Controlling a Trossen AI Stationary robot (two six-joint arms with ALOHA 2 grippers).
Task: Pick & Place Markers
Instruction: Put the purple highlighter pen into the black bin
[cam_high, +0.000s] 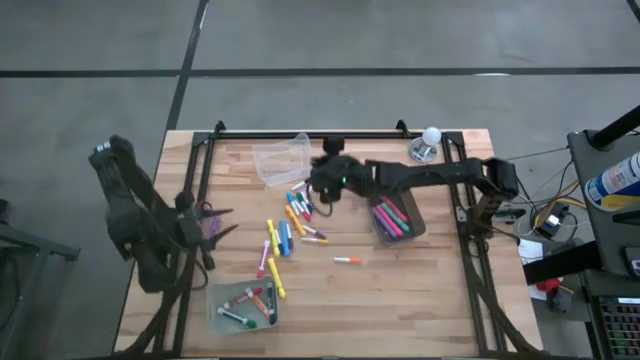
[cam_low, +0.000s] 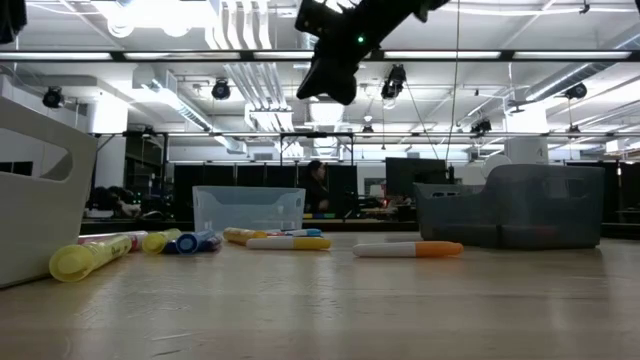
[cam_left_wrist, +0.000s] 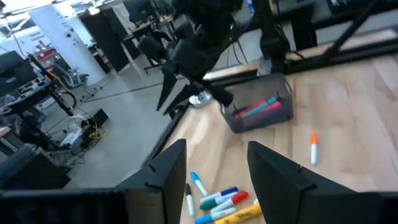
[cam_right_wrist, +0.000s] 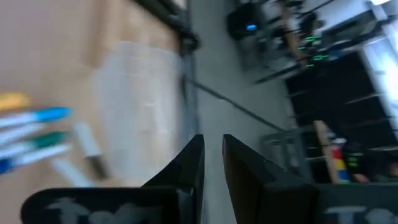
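Wooden tabletop (cam_high: 400, 290) under my cameras carries the markers (cam_high: 290, 225) scattered mid-board, my right end effector (cam_high: 325, 188) raised above them, fingers nearly together and empty, left end effector (cam_high: 222, 222) apart at the left edge.

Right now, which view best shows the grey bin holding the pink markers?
The left wrist view: grey bin shows its walls and pink markers inside. The high view shows it small; the low view shows only its side; the right wrist view misses it.
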